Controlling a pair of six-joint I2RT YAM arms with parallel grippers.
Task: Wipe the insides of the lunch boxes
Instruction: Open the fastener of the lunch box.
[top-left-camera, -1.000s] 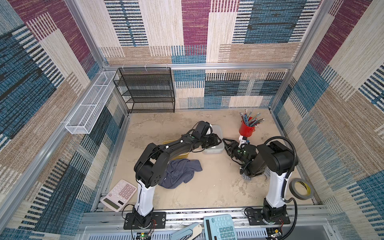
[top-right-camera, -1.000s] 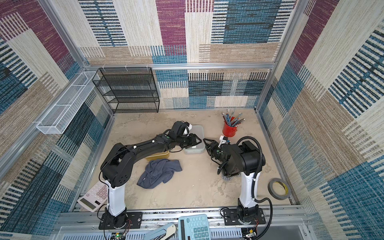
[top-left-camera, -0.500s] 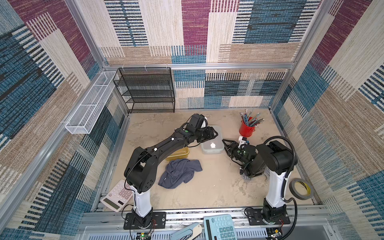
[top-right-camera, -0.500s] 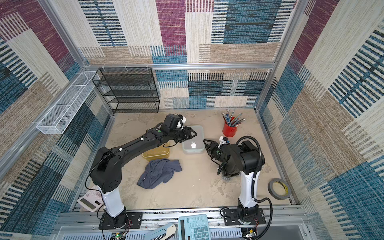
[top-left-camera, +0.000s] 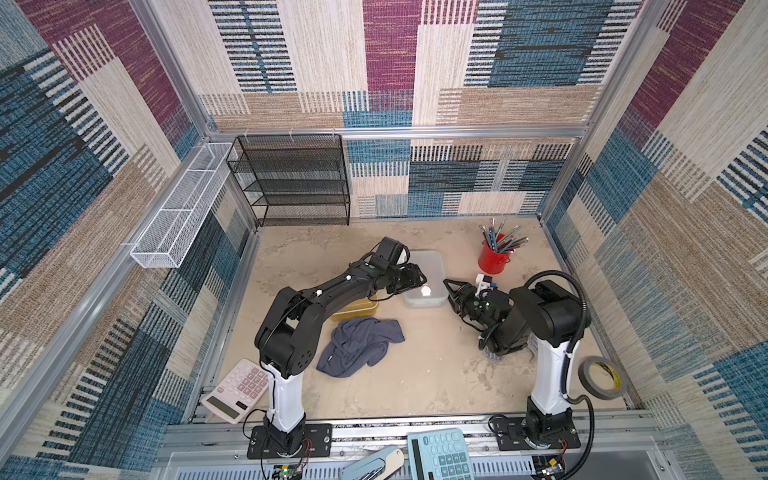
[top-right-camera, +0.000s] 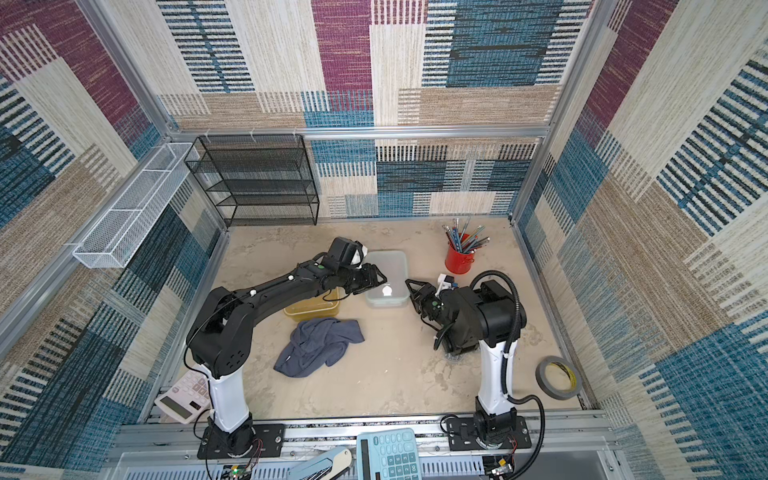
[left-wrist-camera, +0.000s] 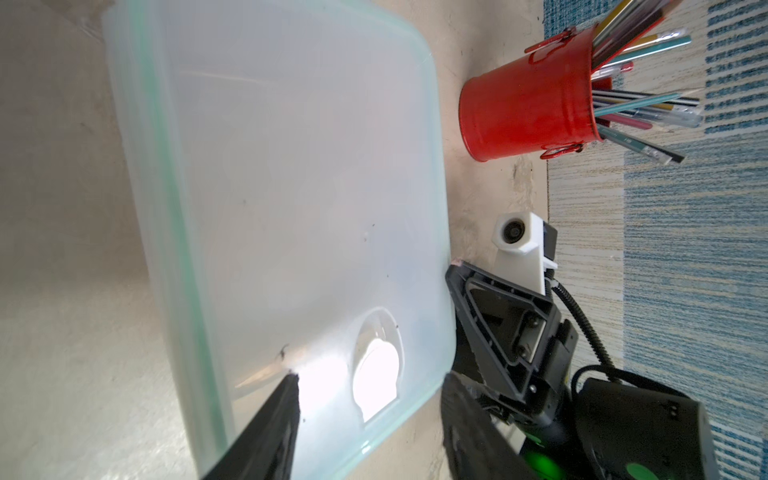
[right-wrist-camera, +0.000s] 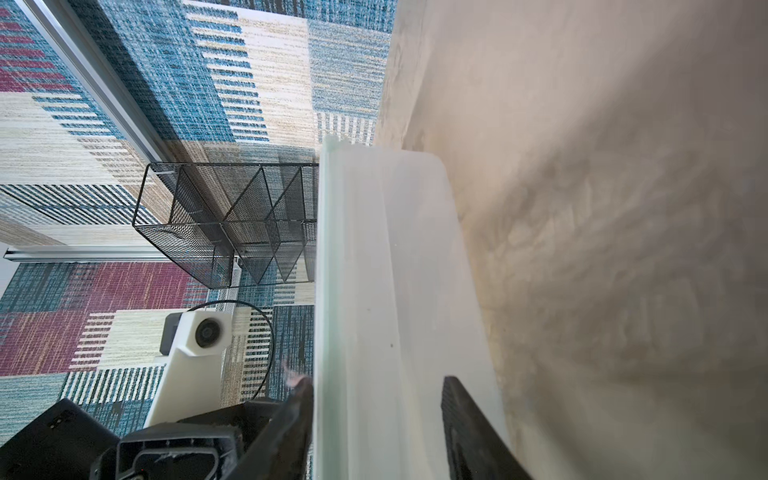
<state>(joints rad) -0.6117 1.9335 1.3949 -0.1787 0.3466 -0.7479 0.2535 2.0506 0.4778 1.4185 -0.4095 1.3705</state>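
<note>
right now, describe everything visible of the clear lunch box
Frosted clear plastic lunch box, rectangular, rounded corners, lid on with greenish rim and a white round vent near one corner. Sits flat on the table. The left gripper hangs open over the vent corner; the right gripper open at its side, contact unclear.

My left end effector (top-right-camera: 375, 281) reaches over the left edge of the clear lunch box (top-right-camera: 391, 266), fingers parted. From up here I can't tell whether they touch its lid. My right end effector (top-right-camera: 412, 294) sits just beside the box's right side, fingers apart too. The amber lunch box (top-right-camera: 311, 308) lies partly under my left arm, with the grey cloth (top-right-camera: 320, 345) crumpled just in front of it on the table (top-right-camera: 395, 374). The red pencil cup (top-right-camera: 457, 262) stands beyond my right arm.
</note>
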